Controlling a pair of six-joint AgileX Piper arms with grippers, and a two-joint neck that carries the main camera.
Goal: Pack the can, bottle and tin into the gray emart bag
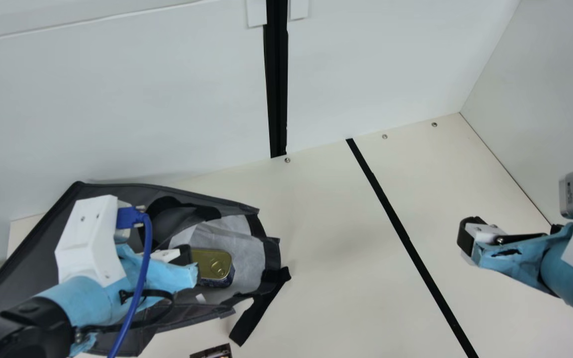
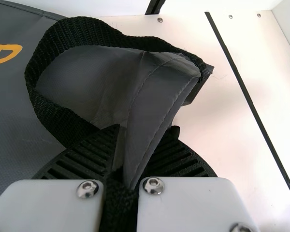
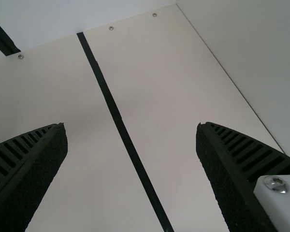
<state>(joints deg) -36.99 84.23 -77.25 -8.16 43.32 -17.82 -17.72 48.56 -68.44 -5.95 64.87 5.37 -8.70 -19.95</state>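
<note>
In the main view, the tin [image 1: 213,264] is seen just inside the mouth of the bag [image 1: 33,263], beside the left fingers [image 1: 185,254] and on the side towards the right arm. Its long axis is set roughly across the view, dipped slightly at the right. The left fingers are much nearer; the right fingers [image 1: 464,237] are held well apart, beyond the black strip [image 1: 406,238] on the bench [image 1: 331,278]. For the next step, the mouth probably needs to be kept spread so that the tin can be settled deeper; if the cloth is let go, the rim may be folded over it. The tin is rounded at the corners and topped with smooth gold metal and a ring pull. The bag is made of limp gray cloth, edged in black and lined with creased, pale sheet.

In the left wrist view, a stitched fold of the bag is pinched between the ribbed left fingers, and a coarse woven strap [image 2: 87,31] is looped beside it.

In the right wrist view, the right fingers are spread wide with nothing held, above the matte bench.
</note>
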